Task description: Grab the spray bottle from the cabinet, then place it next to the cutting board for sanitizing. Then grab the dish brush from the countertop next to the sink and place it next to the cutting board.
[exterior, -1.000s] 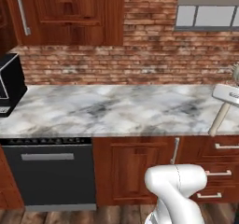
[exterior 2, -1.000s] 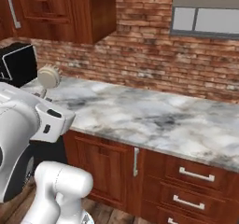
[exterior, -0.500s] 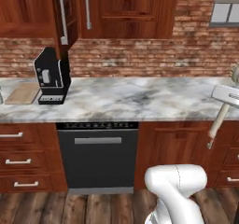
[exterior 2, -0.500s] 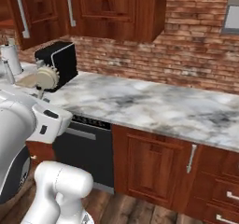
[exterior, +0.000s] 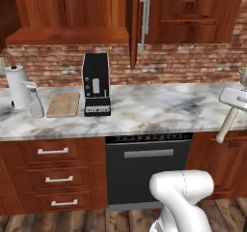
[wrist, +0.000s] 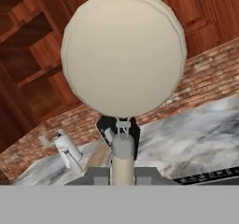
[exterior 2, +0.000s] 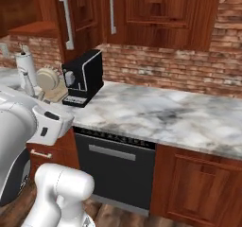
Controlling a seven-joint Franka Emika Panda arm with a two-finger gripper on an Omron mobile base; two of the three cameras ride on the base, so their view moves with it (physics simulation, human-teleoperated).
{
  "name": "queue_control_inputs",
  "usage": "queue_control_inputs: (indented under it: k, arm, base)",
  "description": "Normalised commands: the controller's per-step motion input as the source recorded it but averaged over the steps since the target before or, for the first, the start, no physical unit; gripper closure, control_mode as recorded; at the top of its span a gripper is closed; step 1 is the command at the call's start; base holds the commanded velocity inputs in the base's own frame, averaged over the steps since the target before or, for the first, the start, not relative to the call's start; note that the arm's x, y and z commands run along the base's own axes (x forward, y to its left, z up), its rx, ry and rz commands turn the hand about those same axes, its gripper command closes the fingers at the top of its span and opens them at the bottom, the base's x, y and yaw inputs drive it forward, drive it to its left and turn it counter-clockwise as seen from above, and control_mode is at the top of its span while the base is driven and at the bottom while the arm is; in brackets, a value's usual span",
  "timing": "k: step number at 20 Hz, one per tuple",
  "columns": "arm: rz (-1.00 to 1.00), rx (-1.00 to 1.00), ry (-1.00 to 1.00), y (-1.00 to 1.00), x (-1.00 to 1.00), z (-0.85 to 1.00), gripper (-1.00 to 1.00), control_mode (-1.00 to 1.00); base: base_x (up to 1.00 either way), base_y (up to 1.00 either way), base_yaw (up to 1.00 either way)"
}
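My gripper [exterior: 234,99] hangs at the right edge of the left base view, shut on the dish brush [exterior: 226,124] above the countertop [exterior: 159,108]. In the hand view the brush's round cream head [wrist: 123,52] looms close, and its handle runs down between my fingertips [wrist: 123,174]. The head [exterior 2: 47,78] also rises above my white hand in the right base view. The cutting board [exterior: 63,104] lies flat, left of the black coffee machine [exterior: 96,83]. The spray bottle [exterior: 36,102] stands upright just left of the board. The cabinet [exterior: 67,13] stands open, its door [exterior: 143,18] swung out. The sink is out of view.
A white paper-towel roll [exterior: 17,86] stands behind the spray bottle. Below the counter are a black dishwasher [exterior: 147,170] and drawers [exterior: 53,170]. A brick wall backs the counter. Bare marble stretches from the coffee machine to my gripper.
The base has driven left, so the whole scene slid right; cutting board, spray bottle and open cabinet have come into view. The brush stays in my grip.
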Motion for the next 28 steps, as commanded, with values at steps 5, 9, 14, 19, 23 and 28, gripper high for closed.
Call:
queue_control_inputs:
  k: [5,9,14,19,23,28]
  arm:
    - [0.00,0.00,0.00,0.00,0.00,0.00,1.00,1.00]
    - [0.00,0.00,0.00,0.00,0.00,0.00,1.00,1.00]
    - [0.00,0.00,0.00,0.00,0.00,0.00,1.00,1.00]
    - [0.00,0.00,0.00,0.00,0.00,0.00,1.00,1.00]
    - [0.00,0.00,0.00,0.00,0.00,0.00,1.00,1.00]
    - [0.00,0.00,0.00,0.00,0.00,0.00,1.00,1.00]
  base:
    - [0.17,1.00,-0.19]
    - [0.17,1.00,-0.18]
    - [0.65,0.90,-0.14]
    - [1.00,0.50,-0.05]
    - [0.47,0.04,0.00]
    - [0.01,-0.07,0.00]
